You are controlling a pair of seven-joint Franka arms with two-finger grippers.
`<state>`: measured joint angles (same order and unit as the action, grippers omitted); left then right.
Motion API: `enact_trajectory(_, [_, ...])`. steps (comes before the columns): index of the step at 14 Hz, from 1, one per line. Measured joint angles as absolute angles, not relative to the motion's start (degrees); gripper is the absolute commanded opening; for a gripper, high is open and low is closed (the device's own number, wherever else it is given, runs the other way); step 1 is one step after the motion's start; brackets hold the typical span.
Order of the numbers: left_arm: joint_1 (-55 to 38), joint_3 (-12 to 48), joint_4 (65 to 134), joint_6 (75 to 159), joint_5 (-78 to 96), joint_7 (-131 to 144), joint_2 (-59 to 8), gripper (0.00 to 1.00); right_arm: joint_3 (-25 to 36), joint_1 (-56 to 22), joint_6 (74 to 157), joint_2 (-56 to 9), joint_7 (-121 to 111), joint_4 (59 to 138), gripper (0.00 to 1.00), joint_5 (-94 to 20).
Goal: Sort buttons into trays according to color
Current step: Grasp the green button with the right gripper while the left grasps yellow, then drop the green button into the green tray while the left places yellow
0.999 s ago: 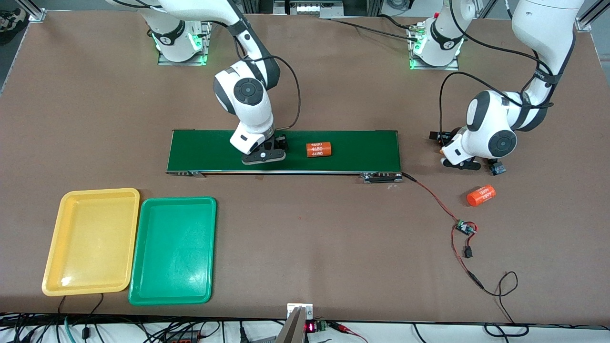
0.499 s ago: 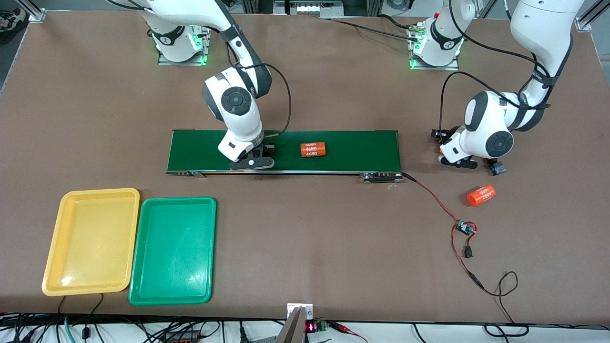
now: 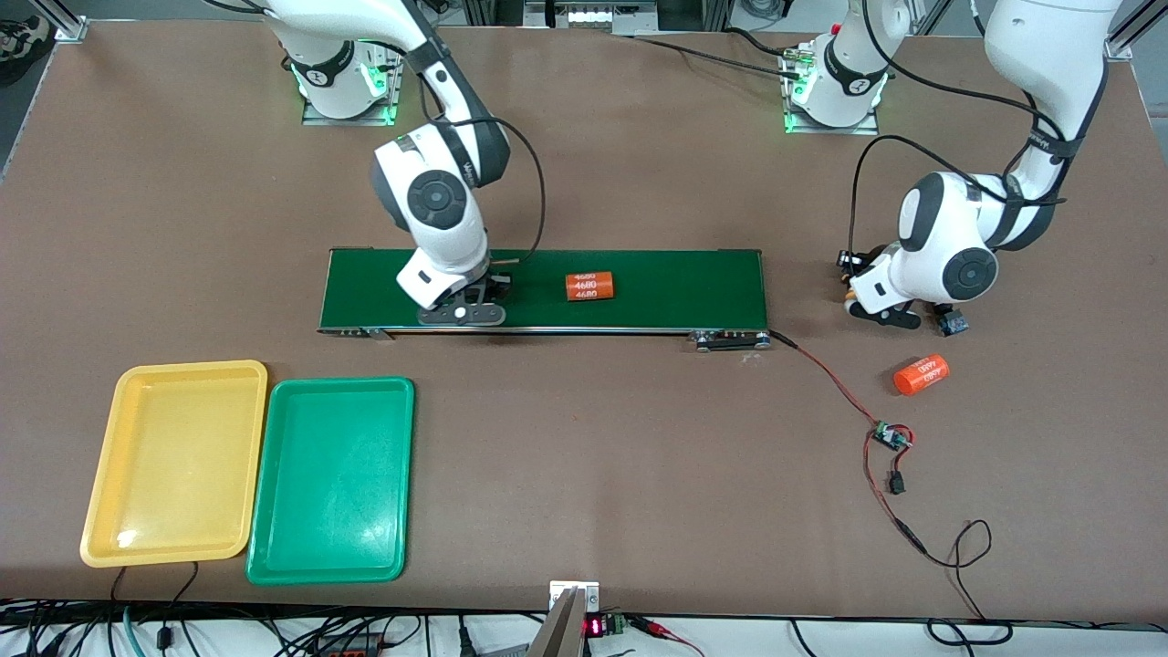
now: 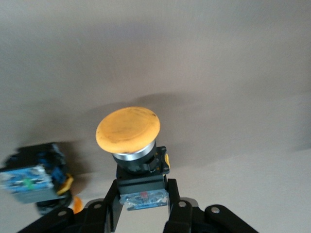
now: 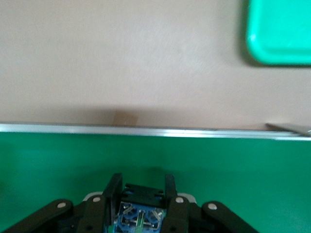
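Observation:
My left gripper (image 4: pixel 143 187) is shut on the dark body of a button with a yellow-orange cap (image 4: pixel 129 128), low over the brown table at the left arm's end (image 3: pixel 862 287). Another button (image 4: pixel 31 177) lies on the table beside it (image 3: pixel 954 322). Over the dark green conveyor belt (image 3: pixel 657 287), my right gripper (image 5: pixel 142 187) is shut on a dark-bodied button (image 5: pixel 141 191) whose cap is hidden. In the front view that gripper (image 3: pixel 474 297) hangs over the belt's edge nearer the camera. The yellow tray (image 3: pixel 173 461) and green tray (image 3: pixel 333 479) lie side by side, nearer the camera than the belt.
An orange cylinder with white print (image 3: pixel 589 286) lies on the belt beside my right gripper. A second one (image 3: pixel 921 374) lies on the table near the left arm. A small circuit board (image 3: pixel 890 438) on red-black wires trails from the belt's end.
Both grippers have shut, each on a button. My right gripper has moved along the belt toward the right arm's end. The orange cylinder on the belt has drifted the same way.

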<state>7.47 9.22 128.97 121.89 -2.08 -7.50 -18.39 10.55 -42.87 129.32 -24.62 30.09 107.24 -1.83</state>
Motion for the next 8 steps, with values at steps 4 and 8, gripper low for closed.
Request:
enact_trajectory(4, [5.0,10.2,121.1,115.0,-2.1,-7.6,-15.3,0.00,10.7,-38.2,124.6,-23.6,25.6,99.1,0.10,-1.8])
enact_trajectory(8, [-3.1,10.7,117.2,114.2,0.7,-2.7,-14.0,0.00,10.7,-31.7,124.3,-25.4,19.9,94.6,0.10,-1.8])
